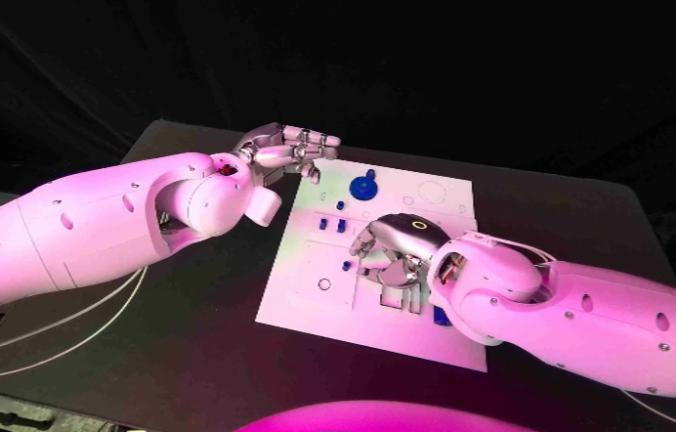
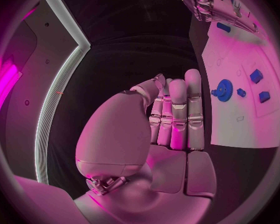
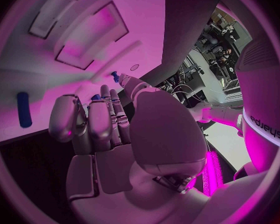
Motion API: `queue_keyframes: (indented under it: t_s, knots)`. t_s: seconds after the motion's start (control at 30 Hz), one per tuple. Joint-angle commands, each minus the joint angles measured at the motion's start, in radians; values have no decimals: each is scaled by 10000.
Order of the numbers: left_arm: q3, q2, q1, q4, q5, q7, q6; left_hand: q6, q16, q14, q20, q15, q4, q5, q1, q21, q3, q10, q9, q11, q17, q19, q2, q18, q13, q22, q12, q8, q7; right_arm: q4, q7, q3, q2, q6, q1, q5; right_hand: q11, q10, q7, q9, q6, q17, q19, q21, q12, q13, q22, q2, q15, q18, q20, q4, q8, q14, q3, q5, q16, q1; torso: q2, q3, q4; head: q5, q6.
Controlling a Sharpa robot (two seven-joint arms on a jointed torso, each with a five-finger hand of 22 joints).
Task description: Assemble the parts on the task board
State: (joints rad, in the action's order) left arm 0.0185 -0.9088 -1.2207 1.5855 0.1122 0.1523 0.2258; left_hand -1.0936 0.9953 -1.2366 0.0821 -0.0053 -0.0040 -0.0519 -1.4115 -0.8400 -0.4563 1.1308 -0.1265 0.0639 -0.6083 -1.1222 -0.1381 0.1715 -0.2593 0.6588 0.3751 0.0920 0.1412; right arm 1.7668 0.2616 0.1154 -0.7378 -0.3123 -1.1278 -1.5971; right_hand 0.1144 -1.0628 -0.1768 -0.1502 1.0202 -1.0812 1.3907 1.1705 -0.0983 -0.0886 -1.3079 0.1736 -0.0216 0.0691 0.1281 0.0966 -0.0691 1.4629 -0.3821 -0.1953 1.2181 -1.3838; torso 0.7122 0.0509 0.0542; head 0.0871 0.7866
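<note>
The white task board [image 1: 423, 207] lies in the middle of the black table. On it sit a blue gear [image 1: 363, 190] and small blue parts [image 1: 332, 224]. My right hand [image 1: 395, 251] is low over the board's middle with its fingers curled down. At its fingertips a small blue part [image 3: 115, 76] shows, lying on the board below. My left hand [image 1: 289, 149] hovers off the board's far left corner, fingers drawn together and curled, holding nothing. The left wrist view shows the gear [image 2: 224, 90] and blue parts [image 2: 256, 75] beside that hand [image 2: 174, 114].
A blue cylinder [image 3: 23, 109] lies on the board beside my right hand [image 3: 109, 124]. Another blue piece [image 1: 441, 317] lies at the board's near right, close under my right forearm. Bare black table [image 1: 184, 354] surrounds the board.
</note>
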Motion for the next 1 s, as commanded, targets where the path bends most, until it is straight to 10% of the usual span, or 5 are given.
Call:
queue_keyframes:
  t_s: [0.03,0.37,1.0]
  knots:
    - [6,-11,-7,24,-51,-28,-105,23,-32,84,3,-15,-17,7,-24,36,46,-69,9,33,17,-55,102,130,-17,-10,15,-21,35,335,131,-48,-541,78,-352,304,-46,-26,59,16,83,-46,91,177,-102,-16,-1010,-43,-1,114,-36,-14,-29,51,84,-39,16,32,4,6,-16,-148,-56]
    - [6,-53,-6,54,-59,29,-92,23,-32,84,3,-15,-17,7,-24,36,46,-69,9,33,17,-55,102,130,-17,-10,15,-21,35,-55,228,-73,-1582,996,-1082,185,-151,273,256,129,-88,-295,229,335,-268,25,-1090,158,80,71,-118,15,40,172,722,-137,230,253,-49,14,-128,-408,-258]
    - [-5,-30,-6,22,-59,-21,-204,24,-28,82,4,-15,-20,7,-23,43,50,-77,11,31,15,-59,106,130,-20,-15,24,-20,31,-728,241,30,-1364,1655,-951,-110,-193,392,392,199,-71,-263,249,252,-660,-10,-1081,-88,115,74,-144,159,-19,179,1411,-117,225,80,-32,22,-110,-441,-265]
